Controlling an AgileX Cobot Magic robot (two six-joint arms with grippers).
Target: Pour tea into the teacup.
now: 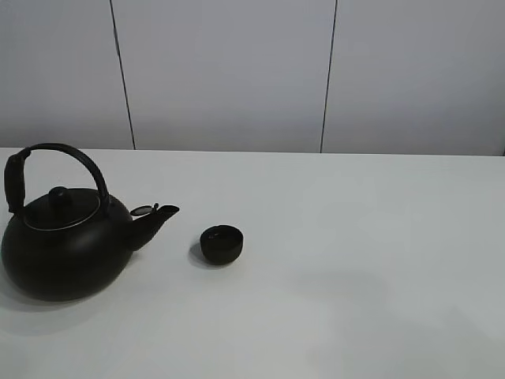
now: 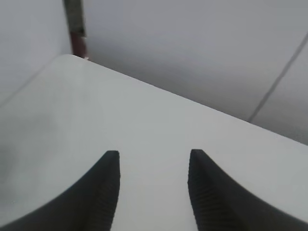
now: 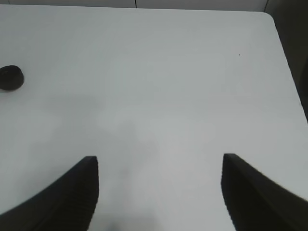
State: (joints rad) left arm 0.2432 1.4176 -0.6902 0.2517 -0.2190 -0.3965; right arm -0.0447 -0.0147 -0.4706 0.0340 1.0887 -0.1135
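On the white surface (image 1: 355, 260) a big round black kettle (image 1: 67, 241) stands upright at the left, lid on, arched handle raised, its spout aimed toward the teacup (image 1: 221, 243). The teacup sits upright just beside the spout tip, not touching it; whether it holds anything cannot be told from its dark inside. The left end effector (image 2: 153, 192) has its fingers apart over bare surface, gripping nothing. The right end effector (image 3: 160, 192) also stands spread and empty, well apart from the teacup, which is seen at the frame edge.
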